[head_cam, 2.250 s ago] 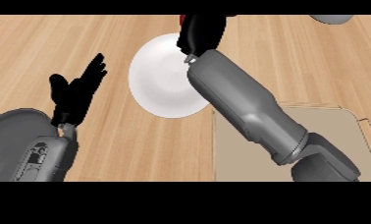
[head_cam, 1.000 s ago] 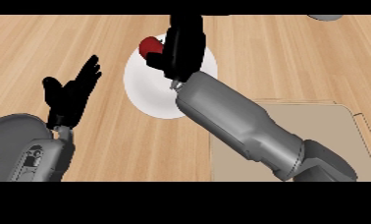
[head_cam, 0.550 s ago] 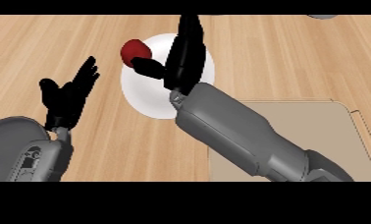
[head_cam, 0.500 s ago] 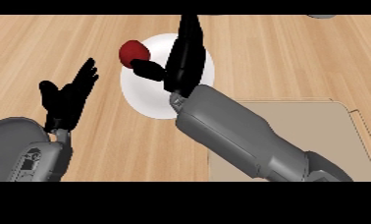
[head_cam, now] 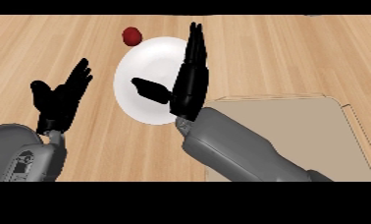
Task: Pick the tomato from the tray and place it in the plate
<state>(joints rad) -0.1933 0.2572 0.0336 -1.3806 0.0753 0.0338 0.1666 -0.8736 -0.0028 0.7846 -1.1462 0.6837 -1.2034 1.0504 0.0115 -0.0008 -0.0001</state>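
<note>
One wide wooden counter (head_cam: 290,51) fills my view, pale planks with the grain running away from me. At lower right a flat beige tray (head_cam: 304,129) with rounded corners lies on it, smooth and matte, partly covered by my grey right forearm. Left of the tray sits the plate (head_cam: 145,70), a glossy white round. My right hand (head_cam: 188,78) stands over the plate, black fingers straight and pressed together pointing away from me, thumb spread out to the left, holding nothing. My left hand (head_cam: 62,98) rests open at the left edge, fingers up, also holding nothing. Smallest is the tomato (head_cam: 131,35), a dark red ball on bare wood just beyond the plate's far left rim, apart from the plate as far as I can tell. It lies to the left of my right fingertips and slightly nearer me, outside the plate rather than in it. I judge the right hand nearer, so any recovery means reaching forward and leftward across the plate's far rim
</note>
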